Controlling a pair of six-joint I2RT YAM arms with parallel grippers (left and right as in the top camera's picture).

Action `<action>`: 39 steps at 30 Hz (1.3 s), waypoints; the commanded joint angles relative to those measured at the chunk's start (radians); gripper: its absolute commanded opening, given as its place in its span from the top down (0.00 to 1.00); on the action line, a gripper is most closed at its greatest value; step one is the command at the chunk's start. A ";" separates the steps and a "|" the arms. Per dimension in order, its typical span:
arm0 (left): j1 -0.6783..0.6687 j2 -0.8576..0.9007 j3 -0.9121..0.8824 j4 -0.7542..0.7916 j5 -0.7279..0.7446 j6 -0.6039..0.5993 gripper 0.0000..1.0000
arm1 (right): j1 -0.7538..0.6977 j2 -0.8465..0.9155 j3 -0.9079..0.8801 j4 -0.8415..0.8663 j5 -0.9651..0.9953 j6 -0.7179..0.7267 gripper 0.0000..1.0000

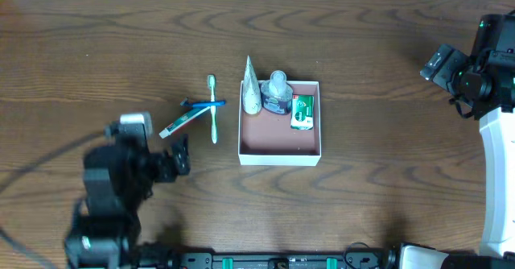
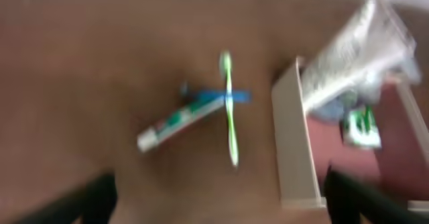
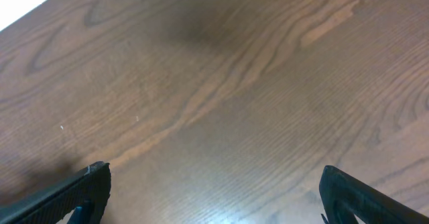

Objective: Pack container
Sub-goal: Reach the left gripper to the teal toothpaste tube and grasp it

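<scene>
Dark wood-grain table fills every view, with a pale strip along its far edge. Near the middle of it sits the container, a shallow square box with thin white walls and a reddish-brown floor, open on top. Three things lie in its far half: a silvery tube leans over the far left corner with its tip poking out past the wall, a small clear bottle stands just beside it, and a green packet lies flat against the right wall.

Left of the container, on the wood, a green toothbrush lies roughly parallel to the left wall and apart from it. It crosses a blue-handled item, too small to identify. A white and green toothpaste tube slants away further left of the container.

The left gripper hangs left of the container and nearer than the toothpaste tube, jaws spread wide, holding nothing; its camera view is blurred. The right gripper is well off to the right of the container, toward the far edge, jaws wide apart over plain wood, gripping nothing
</scene>
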 commanded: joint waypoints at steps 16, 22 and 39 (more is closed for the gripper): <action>0.004 0.848 0.459 -0.296 0.002 0.049 0.02 | -0.008 0.002 0.002 0.001 0.017 -0.010 0.01; 0.004 0.925 0.459 -0.229 0.002 0.206 0.03 | -0.008 0.002 0.002 0.001 0.017 -0.010 0.01; 0.004 1.170 0.459 -0.137 0.001 0.396 0.07 | -0.008 0.002 0.002 0.001 0.017 -0.010 0.01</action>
